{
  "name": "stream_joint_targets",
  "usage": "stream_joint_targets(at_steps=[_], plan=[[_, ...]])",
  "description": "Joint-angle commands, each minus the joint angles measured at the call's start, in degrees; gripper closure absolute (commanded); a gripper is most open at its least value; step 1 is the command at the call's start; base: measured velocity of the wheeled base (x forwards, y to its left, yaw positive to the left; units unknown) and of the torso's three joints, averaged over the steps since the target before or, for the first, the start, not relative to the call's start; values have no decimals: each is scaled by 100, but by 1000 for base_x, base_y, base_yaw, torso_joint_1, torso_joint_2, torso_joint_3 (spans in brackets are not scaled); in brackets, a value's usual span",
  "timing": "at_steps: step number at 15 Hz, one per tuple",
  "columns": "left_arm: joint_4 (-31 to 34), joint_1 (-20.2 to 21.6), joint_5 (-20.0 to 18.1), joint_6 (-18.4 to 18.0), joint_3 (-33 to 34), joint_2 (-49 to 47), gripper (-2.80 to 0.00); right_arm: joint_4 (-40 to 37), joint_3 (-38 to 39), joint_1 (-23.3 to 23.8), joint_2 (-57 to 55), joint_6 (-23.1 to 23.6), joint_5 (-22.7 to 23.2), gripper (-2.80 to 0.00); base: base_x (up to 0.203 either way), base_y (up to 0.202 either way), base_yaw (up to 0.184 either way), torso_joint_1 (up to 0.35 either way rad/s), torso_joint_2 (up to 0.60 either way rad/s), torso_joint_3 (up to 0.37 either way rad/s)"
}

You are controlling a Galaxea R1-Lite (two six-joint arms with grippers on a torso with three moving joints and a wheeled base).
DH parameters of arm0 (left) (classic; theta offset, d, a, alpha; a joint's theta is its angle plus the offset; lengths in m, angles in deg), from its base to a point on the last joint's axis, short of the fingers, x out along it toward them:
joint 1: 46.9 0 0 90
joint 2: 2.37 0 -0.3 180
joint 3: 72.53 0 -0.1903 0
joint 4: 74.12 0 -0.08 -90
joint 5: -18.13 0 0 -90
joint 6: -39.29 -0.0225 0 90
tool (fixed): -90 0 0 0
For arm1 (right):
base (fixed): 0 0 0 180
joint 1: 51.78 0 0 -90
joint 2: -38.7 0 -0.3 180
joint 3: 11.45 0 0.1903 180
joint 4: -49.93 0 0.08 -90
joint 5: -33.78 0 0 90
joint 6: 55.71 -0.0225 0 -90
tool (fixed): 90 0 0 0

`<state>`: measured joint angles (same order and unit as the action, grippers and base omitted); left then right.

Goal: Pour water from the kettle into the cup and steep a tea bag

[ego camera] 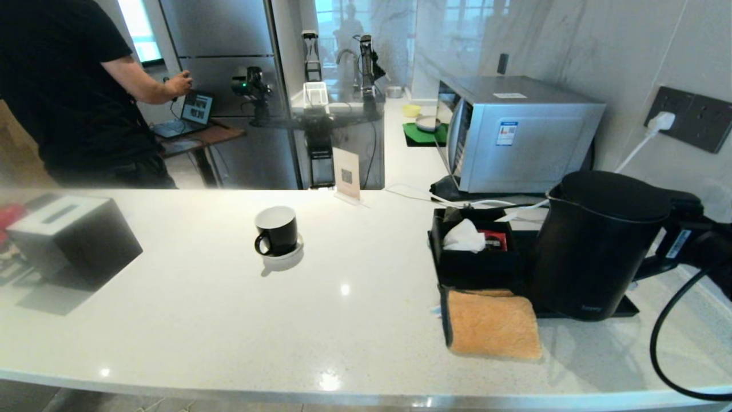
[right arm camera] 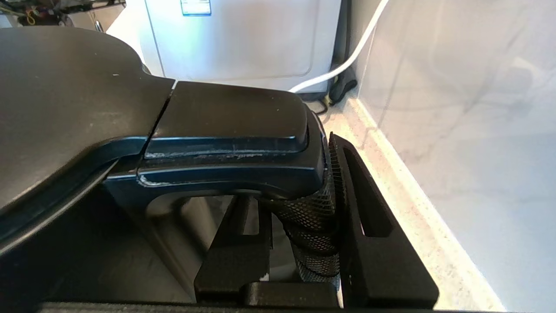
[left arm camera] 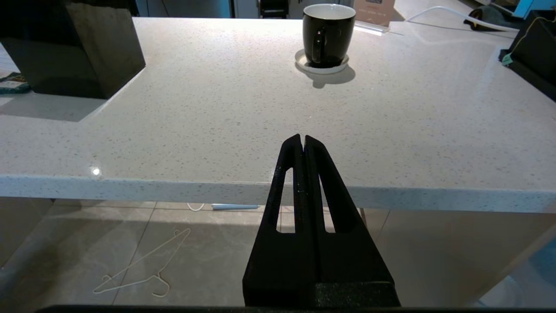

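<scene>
Right gripper [right arm camera: 299, 243]: fingers closed around the kettle handle [right arm camera: 312, 226], one finger inside the handle loop, the other outside against its mesh-wrapped upright part. Grip sits high, just under the lid hinge.

Left gripper [left arm camera: 303, 143]: fingers pressed together, holding nothing, parked off the near edge of the countertop [ego camera: 189, 320] and pointing toward the cup.

Kettle [ego camera: 595, 246]: tall, matte black, lid down, held upright just above a black tray [ego camera: 623, 309] toward the right end of the countertop, near the wall. Judgement: rigid, and likely heavy if filled; water level not visible. A grip at the handle puts the weight off to one side, so it may tend to swing or rotate in the fingers when lifted. The mesh wrap should help against slipping.

Cup [ego camera: 277, 230]: glossy black, white inside, looks empty, upright on a small white saucer [ego camera: 284, 260], mid-countertop, well apart from the kettle. Handle faces the near-left. Judgement: light, breakable, easily nudged off the saucer.

Tea bag: not identified in any view.

Surface: pale speckled stone, smooth and shiny; probably slick when wet. An orange cloth [ego camera: 493, 323] lies near the front edge, touching the tray. A tissue holder [ego camera: 472, 243] stands just left of the kettle, a microwave [ego camera: 523, 134] behind. A person [ego camera: 68, 86] stands beyond the far-left corner.
</scene>
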<state>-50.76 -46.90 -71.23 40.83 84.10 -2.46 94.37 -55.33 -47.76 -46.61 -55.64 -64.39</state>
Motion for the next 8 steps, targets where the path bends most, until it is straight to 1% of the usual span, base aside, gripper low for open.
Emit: stream_joint_targets(at_steps=[1,8], plan=[[0,0,8,31,0,-8,0,61,50,-7,-3,2,-9,0,1,106,4,2,0,5],[0,0,15,40,0,1,0,63,188,-7,117,2,-9,0,0,190,-2,0,1,4]])
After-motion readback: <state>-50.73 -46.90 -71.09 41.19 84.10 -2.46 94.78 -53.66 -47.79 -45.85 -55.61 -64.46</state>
